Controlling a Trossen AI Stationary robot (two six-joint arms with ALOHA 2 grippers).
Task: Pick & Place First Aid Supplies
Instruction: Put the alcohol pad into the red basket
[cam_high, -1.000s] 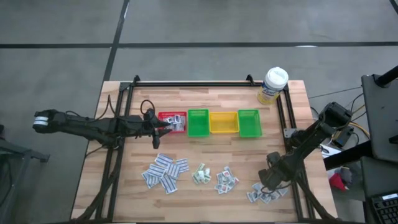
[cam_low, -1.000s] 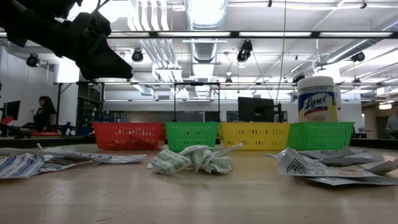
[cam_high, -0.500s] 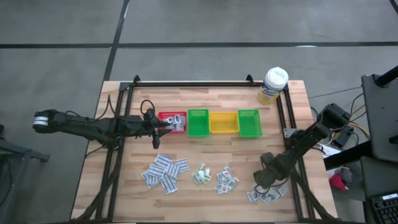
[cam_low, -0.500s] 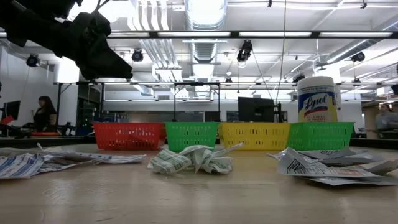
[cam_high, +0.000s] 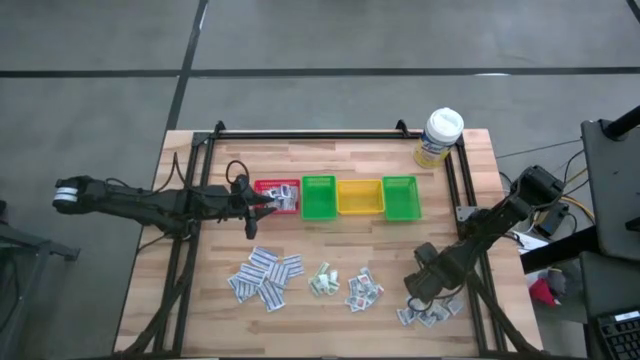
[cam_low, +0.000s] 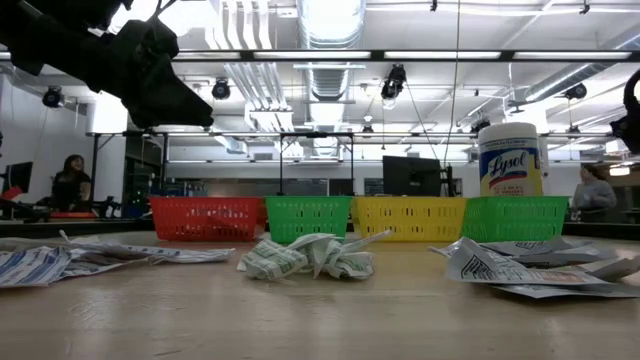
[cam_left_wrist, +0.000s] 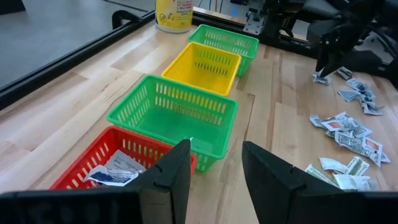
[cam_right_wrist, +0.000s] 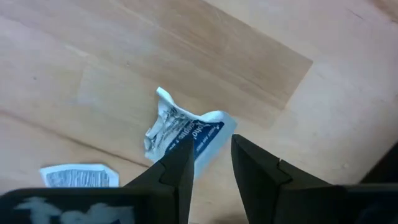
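Note:
Small white paper packets lie flat on the wooden table in several piles (cam_high: 265, 277) (cam_high: 323, 281) (cam_high: 364, 290) (cam_high: 430, 313). My right gripper (cam_high: 418, 290) points down over the rightmost pile with its fingers apart (cam_right_wrist: 211, 155). A crumpled packet with blue print (cam_right_wrist: 180, 130) lies at one fingertip and reaches partly into the gap. A flat packet (cam_right_wrist: 78, 176) lies beside it. My left gripper (cam_left_wrist: 214, 168) hangs open and holds nothing, above the near side of the red bin (cam_high: 278, 196), which holds a few packets (cam_left_wrist: 115, 174). My right gripper comes at the crumpled packet from above, pointing down. One finger (cam_right_wrist: 177, 165) stands at the packet's blue-printed edge (cam_right_wrist: 202, 134); the other finger is clear of it. Whether that finger touches the packet, I cannot tell. The packet rests on the table.
A row of bins stands across the table's middle: red, green (cam_high: 319, 197), yellow (cam_high: 359, 196), green (cam_high: 400, 197). A white-capped bottle with a yellow label (cam_high: 440, 136) stands at the far right corner. A black frame rail (cam_high: 310, 133) runs along the table's far edge.
My right gripper has gone a short way toward the table's left edge over the rightmost pile and has rolled about its downward-pointing axis. The left arm has kept still.

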